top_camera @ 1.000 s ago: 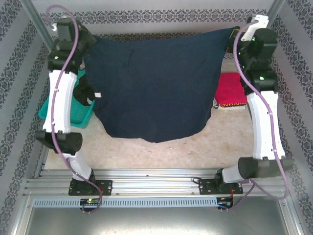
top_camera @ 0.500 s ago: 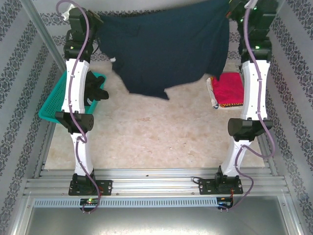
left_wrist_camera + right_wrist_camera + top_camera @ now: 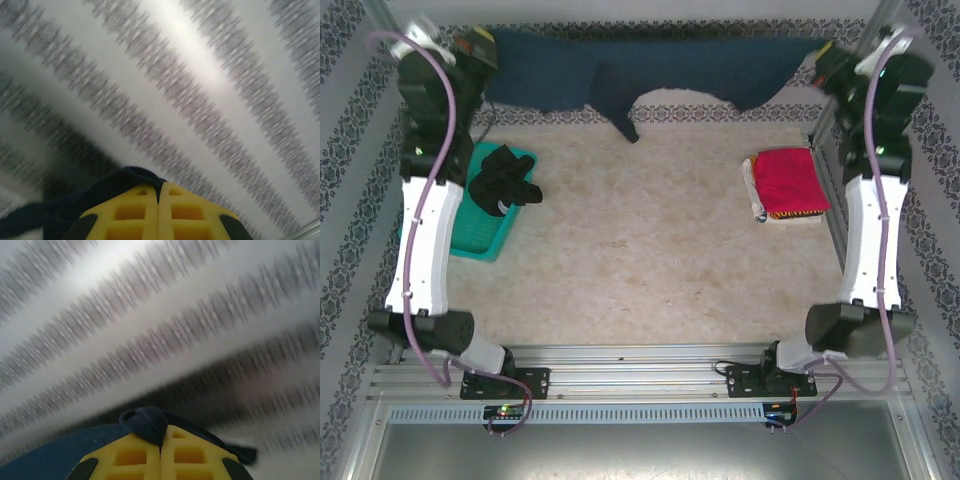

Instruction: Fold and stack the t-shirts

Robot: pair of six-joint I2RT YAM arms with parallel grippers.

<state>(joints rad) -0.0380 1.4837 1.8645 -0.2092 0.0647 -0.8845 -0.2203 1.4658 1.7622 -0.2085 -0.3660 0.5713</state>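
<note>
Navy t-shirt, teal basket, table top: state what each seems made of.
Navy t-shirt: soft matte cloth, likely cotton knit; it sags and creases. Teal basket: likely plastic; stiff mesh walls, even colour. Table top: mottled beige, stone-like pattern; actual material unclear.

We see a table (image 3: 640, 260) with a mottled beige top. At its left edge sits a teal mesh basket (image 3: 480, 240), tilted a little to the table's sides. Near the right edge lies a pale folded piece (image 3: 753, 190), and a folded pinkish-red t-shirt (image 3: 790, 180) rests on it. The two are well apart.
</note>
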